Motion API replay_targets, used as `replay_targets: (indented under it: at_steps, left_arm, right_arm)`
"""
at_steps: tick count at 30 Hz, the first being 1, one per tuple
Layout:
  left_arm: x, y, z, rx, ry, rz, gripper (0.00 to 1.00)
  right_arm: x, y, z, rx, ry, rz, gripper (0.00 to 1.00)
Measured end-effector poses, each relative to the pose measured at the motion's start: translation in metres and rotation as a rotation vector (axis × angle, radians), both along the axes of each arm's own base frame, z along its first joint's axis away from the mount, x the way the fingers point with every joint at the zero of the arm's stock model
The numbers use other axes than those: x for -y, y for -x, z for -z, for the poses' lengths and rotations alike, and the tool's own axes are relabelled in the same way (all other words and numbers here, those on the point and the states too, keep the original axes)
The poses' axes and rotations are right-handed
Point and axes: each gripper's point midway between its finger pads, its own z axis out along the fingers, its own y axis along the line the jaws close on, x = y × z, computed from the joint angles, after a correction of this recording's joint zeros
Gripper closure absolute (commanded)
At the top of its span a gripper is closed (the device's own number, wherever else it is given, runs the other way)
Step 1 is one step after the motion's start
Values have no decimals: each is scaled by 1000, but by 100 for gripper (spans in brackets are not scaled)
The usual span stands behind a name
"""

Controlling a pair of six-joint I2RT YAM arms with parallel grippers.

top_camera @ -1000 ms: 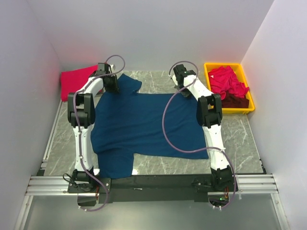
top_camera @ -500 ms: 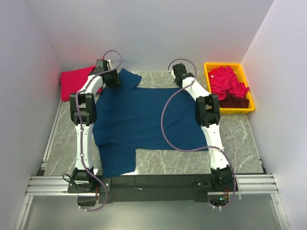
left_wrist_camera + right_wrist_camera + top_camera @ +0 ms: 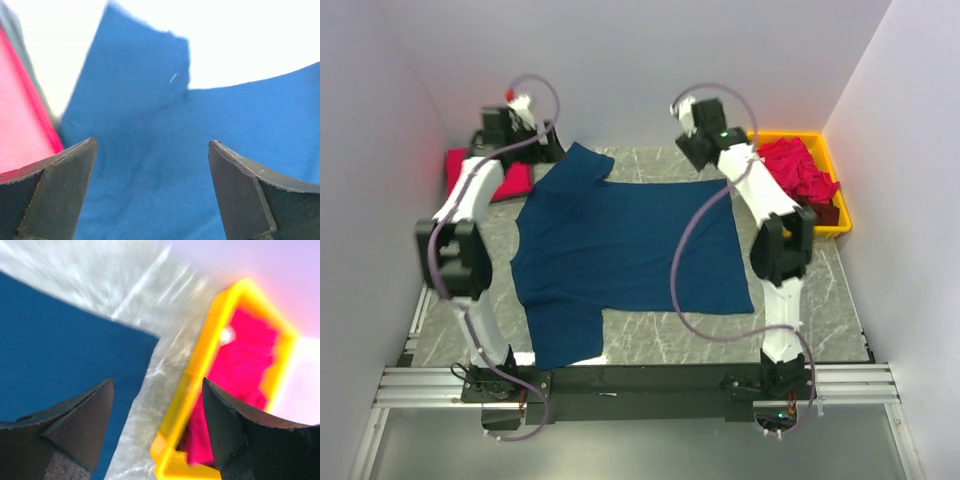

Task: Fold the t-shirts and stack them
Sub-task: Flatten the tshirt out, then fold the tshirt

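Both left gripper (image 3: 152, 141) and right gripper (image 3: 157, 381) are held open above the table's (image 3: 820, 300) far edge, seemingly so the flat navy t-shirt (image 3: 620, 245) can be folded.

Centre: a navy blue cloth t-shirt (image 3: 630, 250) is spread flat on the grey marbled tabletop (image 3: 660, 345).
Far left: a folded red-pink cloth shirt (image 3: 512, 181) is laid just beside the t-shirt's far left edge.
Far right: a yellow rectangular plastic bin (image 3: 795, 135) is set near the t-shirt's far right corner.
In the bin: crumpled red-pink shirts (image 3: 798, 168) are piled behind a dark maroon shirt (image 3: 825, 214).

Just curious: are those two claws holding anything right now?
Left gripper: open, holding nothing.
Right gripper: open, holding nothing.
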Motion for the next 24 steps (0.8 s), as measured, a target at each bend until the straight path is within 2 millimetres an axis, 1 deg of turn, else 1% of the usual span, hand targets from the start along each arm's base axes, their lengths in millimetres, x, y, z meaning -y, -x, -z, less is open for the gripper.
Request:
replay_targets:
  at_steps: [1, 3, 4, 5, 6, 7, 8, 9, 10, 11, 12, 13, 15, 16, 17, 18, 19, 20, 21, 22, 23, 24]
  left_arm:
    - [-1, 6, -27, 55, -4, 12, 1]
    - [-7, 24, -98, 213, -25, 45, 1]
    - [-11, 36, -129, 285, -46, 61, 1]
    - [-13, 50, -156, 348, -70, 82, 1]
    - [-15, 62, -171, 385, -99, 110, 0]
    - [-15, 78, -184, 414, -131, 148, 0]
    - [-15, 95, -191, 434, -164, 195, 0]
    - [-13, 111, -189, 431, -194, 247, 1]
    - [-13, 124, -182, 416, -219, 289, 1]
    - [-12, 142, -165, 375, -245, 348, 2]
    - [-11, 159, -144, 329, -276, 412, 5]
    - [-11, 176, -123, 279, -302, 469, 7]
    - [-12, 219, -66, 137, -345, 602, 11]
    - [-14, 242, -39, 75, -368, 658, 12]
    - [-16, 270, -11, -3, -387, 717, 14]
    - [-18, 297, 12, -65, -403, 774, 14]
    - [-21, 325, 33, -111, -433, 832, 15]
    - [-25, 352, 51, -149, -467, 884, 17]
    - [-28, 376, 63, -166, -504, 938, 17]
    - [-30, 391, 69, -159, -540, 977, 18]
    - [-32, 408, 76, -140, -592, 1027, 19]
    - [-32, 417, 79, -123, -621, 1063, 20]
  right_arm:
    - [-5, 6, -26, 37, -27, -17, 21]
    - [-17, 26, -91, 137, -103, -61, 19]
    - [-21, 37, -113, 167, -132, -82, 19]
    - [-25, 51, -137, 200, -164, -111, 19]
    - [-28, 66, -157, 223, -194, -141, 19]
    - [-29, 81, -168, 226, -217, -169, 19]
    - [-29, 94, -172, 220, -231, -191, 19]
    - [-28, 112, -171, 194, -242, -219, 19]
    - [-28, 124, -164, 161, -247, -241, 20]
    - [-26, 139, -153, 127, -247, -266, 20]
    - [-25, 155, -135, 70, -240, -289, 21]
    - [-21, 173, -112, 0, -224, -305, 22]
    - [-11, 206, -69, -122, -190, -333, 25]
    - [-5, 223, -46, -190, -168, -341, 27]
    - [3, 244, -20, -263, -144, -354, 28]
    - [10, 262, -1, -324, -121, -362, 31]
    - [16, 277, 14, -369, -104, -370, 33]
    - [24, 292, 30, -409, -85, -377, 35]
    - [30, 309, 43, -451, -68, -386, 40]
    - [37, 323, 54, -484, -52, -394, 43]
    - [41, 333, 62, -507, -44, -397, 45]
    - [45, 343, 70, -533, -34, -403, 49]
